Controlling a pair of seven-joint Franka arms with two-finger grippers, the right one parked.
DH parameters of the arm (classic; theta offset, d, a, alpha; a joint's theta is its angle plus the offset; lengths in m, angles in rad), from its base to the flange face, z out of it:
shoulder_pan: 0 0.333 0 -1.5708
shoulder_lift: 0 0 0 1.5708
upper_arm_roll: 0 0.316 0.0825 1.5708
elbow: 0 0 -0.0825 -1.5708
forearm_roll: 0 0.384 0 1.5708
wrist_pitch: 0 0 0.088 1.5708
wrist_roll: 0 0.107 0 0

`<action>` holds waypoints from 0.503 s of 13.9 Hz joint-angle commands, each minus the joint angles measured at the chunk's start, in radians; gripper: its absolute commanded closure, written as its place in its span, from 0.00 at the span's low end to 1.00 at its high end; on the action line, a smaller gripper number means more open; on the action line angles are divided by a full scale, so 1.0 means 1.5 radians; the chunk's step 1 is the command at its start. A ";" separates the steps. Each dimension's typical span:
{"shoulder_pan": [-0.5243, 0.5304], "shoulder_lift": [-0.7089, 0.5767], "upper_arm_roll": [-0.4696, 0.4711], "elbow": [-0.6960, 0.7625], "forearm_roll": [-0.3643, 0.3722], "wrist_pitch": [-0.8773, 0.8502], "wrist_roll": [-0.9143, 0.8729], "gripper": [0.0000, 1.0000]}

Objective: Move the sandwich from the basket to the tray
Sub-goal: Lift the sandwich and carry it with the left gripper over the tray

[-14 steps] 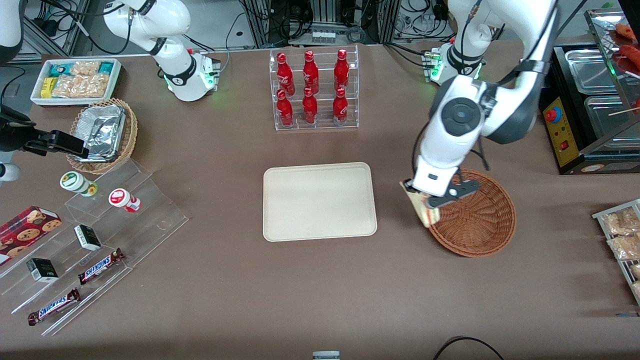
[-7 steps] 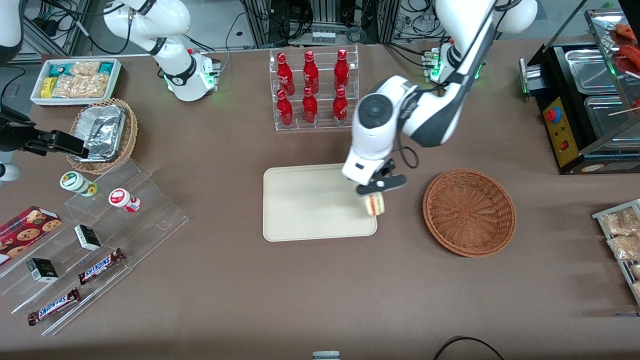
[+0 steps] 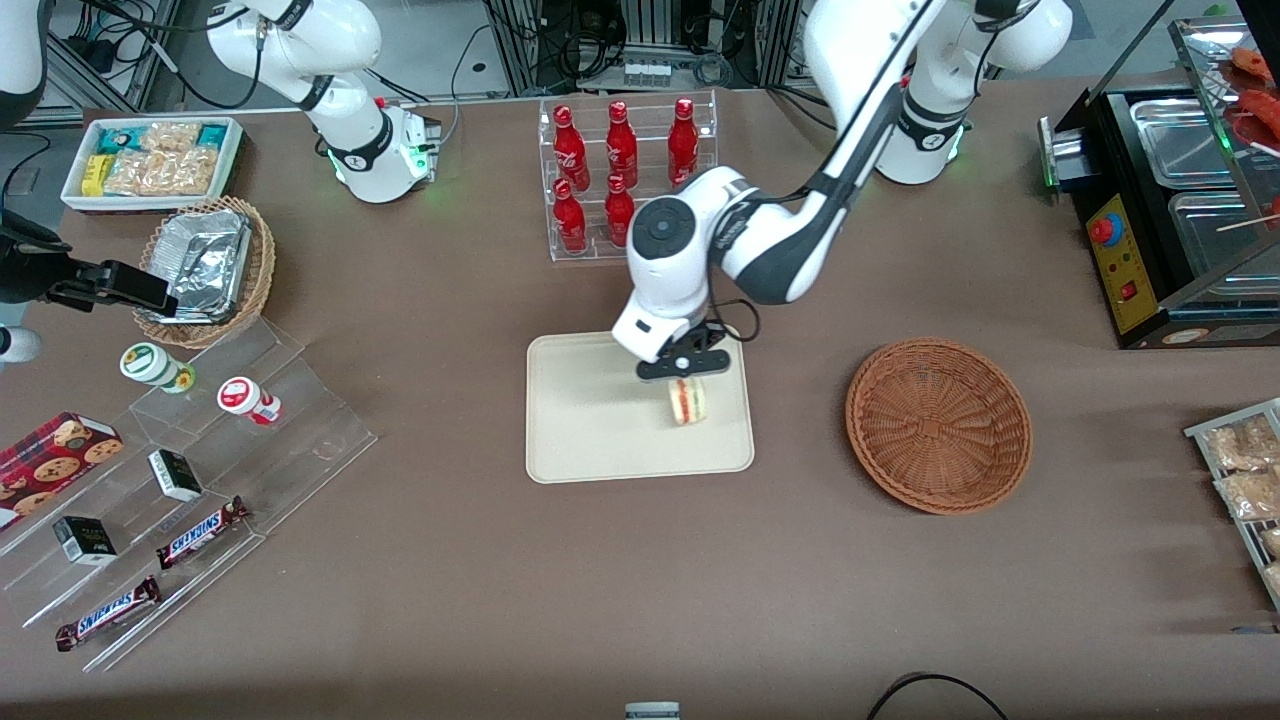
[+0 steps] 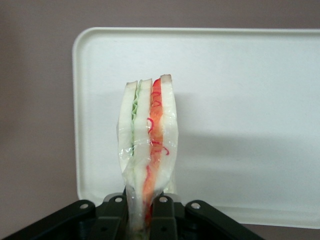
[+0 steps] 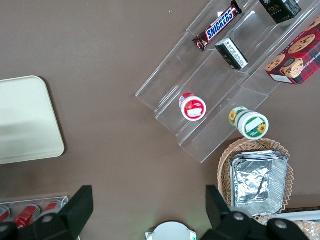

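My left gripper is shut on the sandwich, a clear-wrapped wedge of white bread with red and green filling. It hangs just above the cream-beige tray, over the part nearest the basket. In the left wrist view the sandwich stands edge-on between the black fingers, with the tray beneath it. The reddish-brown wicker basket sits beside the tray toward the working arm's end and holds nothing I can see.
A clear rack of red bottles stands farther from the front camera than the tray. Clear stepped shelves with snacks and a tan basket of foil trays lie toward the parked arm's end. A black food warmer stands at the working arm's end.
The gripper has carried the sandwich away from the basket's rim, sideways toward the parked arm's end, until it hangs over the tray.
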 commanded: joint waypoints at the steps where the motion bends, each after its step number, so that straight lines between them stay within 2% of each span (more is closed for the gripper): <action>1: -0.020 0.040 0.009 0.036 0.034 0.006 -0.001 1.00; 7: -0.050 0.079 0.009 0.056 0.042 0.036 -0.003 1.00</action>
